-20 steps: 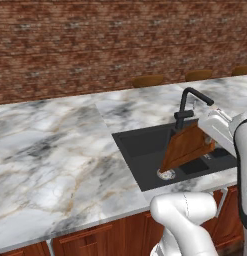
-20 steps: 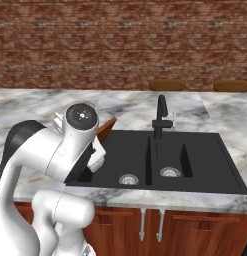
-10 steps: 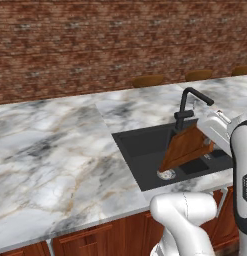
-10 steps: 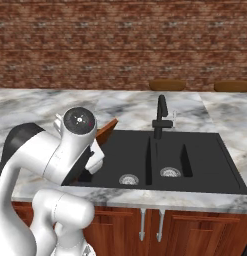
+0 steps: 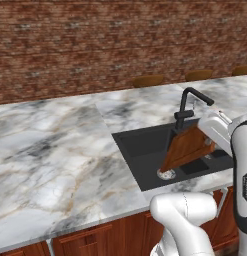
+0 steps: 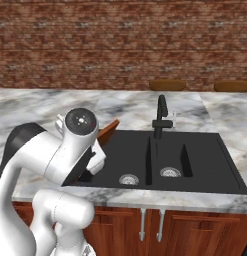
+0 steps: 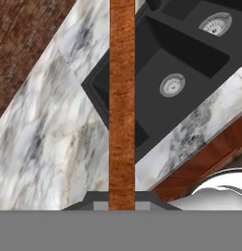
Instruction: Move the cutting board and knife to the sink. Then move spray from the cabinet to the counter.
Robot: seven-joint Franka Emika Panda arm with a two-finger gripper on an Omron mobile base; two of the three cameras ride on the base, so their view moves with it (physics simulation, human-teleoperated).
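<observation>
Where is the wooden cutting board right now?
The claw holds the cutting board tilted over the left basin of the black sink, just in front of the faucet in the left base view.

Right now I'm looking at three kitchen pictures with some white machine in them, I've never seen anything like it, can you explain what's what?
The white machine is a robot arm on a driving base, in a rendered kitchen. Two pictures come from cameras on the base, behind the arm to its left and right. The third looks along its end effector.

In front lies a marble counter with a black sink and faucet, before a brick wall.

The end effector is shut on a wooden cutting board, held tilted on edge over the sink. In the hand picture you see the board edge-on, as a brown strip.
</observation>
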